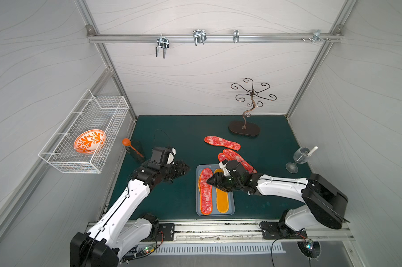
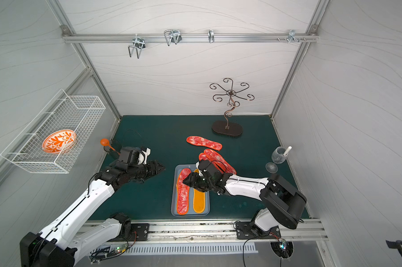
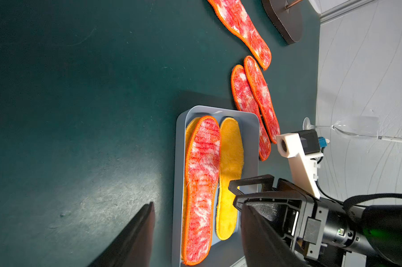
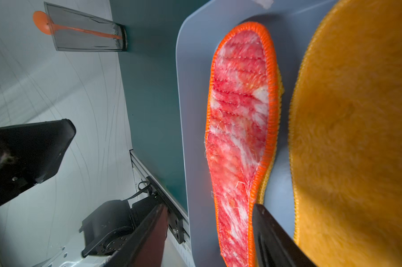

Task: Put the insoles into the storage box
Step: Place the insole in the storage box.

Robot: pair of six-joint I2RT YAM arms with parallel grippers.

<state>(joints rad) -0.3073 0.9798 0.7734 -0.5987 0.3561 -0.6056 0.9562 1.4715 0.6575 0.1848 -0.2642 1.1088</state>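
The grey-blue storage box (image 1: pixel 215 213) (image 2: pixel 190 213) lies near the mat's front edge. Inside it, a red-and-white insole (image 1: pixel 205 191) (image 4: pixel 239 127) rests on a yellow one whose edge (image 3: pixel 189 129) peeks out, beside another yellow-orange insole (image 1: pixel 222 201) (image 4: pixel 357 138). My right gripper (image 1: pixel 209 181) (image 4: pixel 207 208) hovers over the box, open, gripping nothing. Left of the box my left gripper (image 1: pixel 187 167) (image 3: pixel 196 205) is open and empty. Behind the box, one red-and-white insole (image 1: pixel 222 143) lies alone on the mat and two overlapping ones (image 1: pixel 235 158) lie partly under my right arm.
A curly metal stand (image 1: pixel 244 129) is at the back right and a wine glass (image 1: pixel 299 157) at the right edge. A dark tumbler with an orange spoon (image 1: pixel 135 150) stands at the left edge. A white wire basket (image 1: pixel 86 136) holding a bowl hangs on the left wall.
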